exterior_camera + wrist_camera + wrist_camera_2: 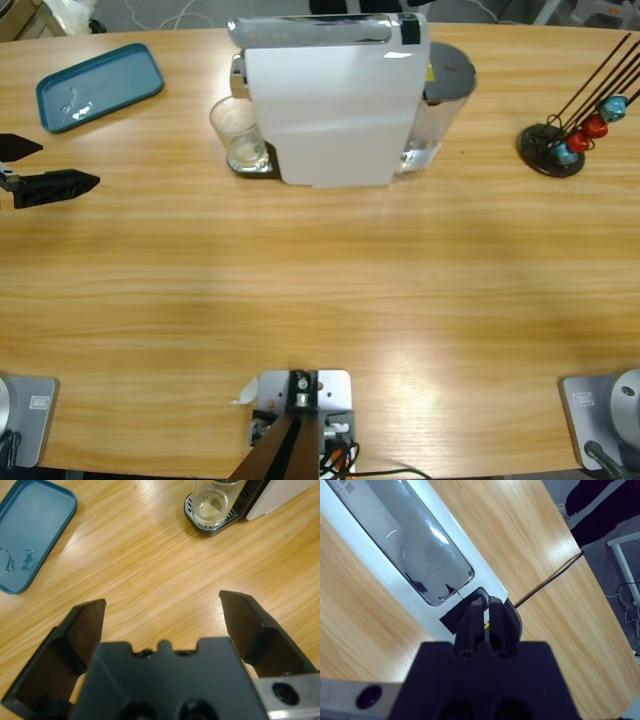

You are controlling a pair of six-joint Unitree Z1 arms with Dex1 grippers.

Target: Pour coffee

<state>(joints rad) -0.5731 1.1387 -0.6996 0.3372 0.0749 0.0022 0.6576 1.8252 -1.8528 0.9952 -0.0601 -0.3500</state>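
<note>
from above, the left gripper (pixel 45 168) enters at the table's left edge, its arm cut off; the jaws stand wide and hold nothing. the glass tumbler (pixel 238 133) sits on the drip tray against the white machine (pixel 335 100); any coffee is hard to make out there. a blue tray (pixel 100 85) lies upper left, a capsule rack (pixel 560 145) far right.

in the left wrist view the tumbler's top is cut off; no coffee shows.

in the right wrist view the right gripper (pixel 485 615), jaws pressed together and holding nothing, hovers over the machine's top.
</note>
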